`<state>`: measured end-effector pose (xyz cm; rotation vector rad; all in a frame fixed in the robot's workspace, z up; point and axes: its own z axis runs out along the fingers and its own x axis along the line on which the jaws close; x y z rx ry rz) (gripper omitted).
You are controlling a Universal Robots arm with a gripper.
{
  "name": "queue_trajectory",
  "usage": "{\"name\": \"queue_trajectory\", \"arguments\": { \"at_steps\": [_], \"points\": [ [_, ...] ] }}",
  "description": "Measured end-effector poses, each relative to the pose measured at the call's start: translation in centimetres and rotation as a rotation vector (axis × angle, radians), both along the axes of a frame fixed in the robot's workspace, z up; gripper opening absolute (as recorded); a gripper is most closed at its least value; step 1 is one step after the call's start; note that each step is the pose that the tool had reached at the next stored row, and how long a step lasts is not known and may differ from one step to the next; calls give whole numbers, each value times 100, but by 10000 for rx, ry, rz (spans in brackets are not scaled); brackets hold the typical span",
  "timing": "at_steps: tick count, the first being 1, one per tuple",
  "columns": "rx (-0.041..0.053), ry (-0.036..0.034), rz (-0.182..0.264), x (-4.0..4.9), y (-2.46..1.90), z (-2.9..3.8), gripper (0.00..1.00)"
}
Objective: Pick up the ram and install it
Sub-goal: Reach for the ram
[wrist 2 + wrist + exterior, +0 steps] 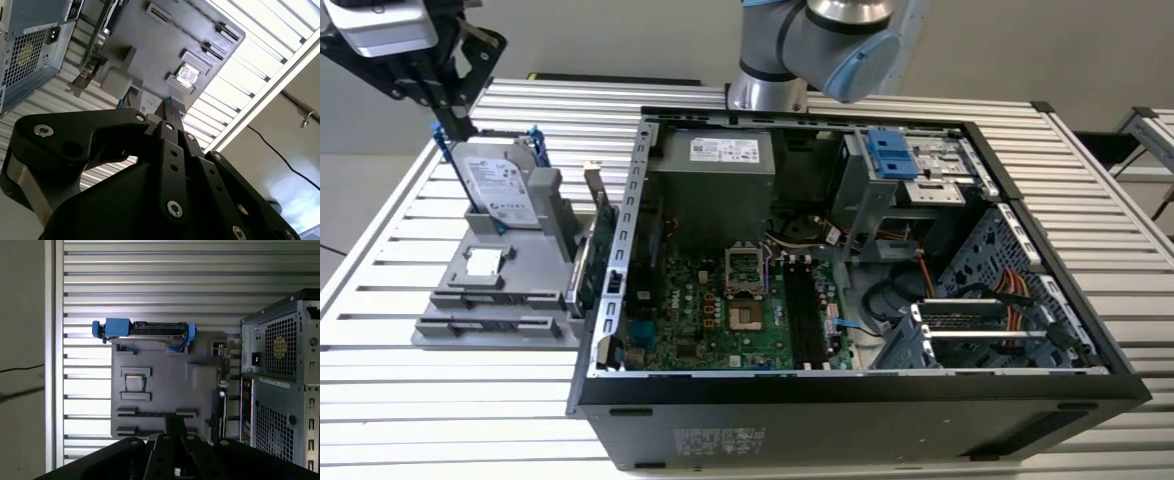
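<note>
Slatted table (440,400), hard drive (500,185), gripper (447,115) empty

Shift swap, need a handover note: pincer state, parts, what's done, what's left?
Pincer: shut and empty, high above the grey plastic parts holder.
Done: nothing yet, ram is still in the holder.
Left: ram not yet in the long black memory slots on the green motherboard inside the open black computer case.
</note>
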<state>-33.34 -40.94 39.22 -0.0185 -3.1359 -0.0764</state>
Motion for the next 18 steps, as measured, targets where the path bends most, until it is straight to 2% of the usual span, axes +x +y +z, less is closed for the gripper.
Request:
{"name": "queue_trajectory", "arguments": {
  "at_steps": [18],
  "points": [
    [0,9,-105,0,-177,-4,0]
  ]
}}
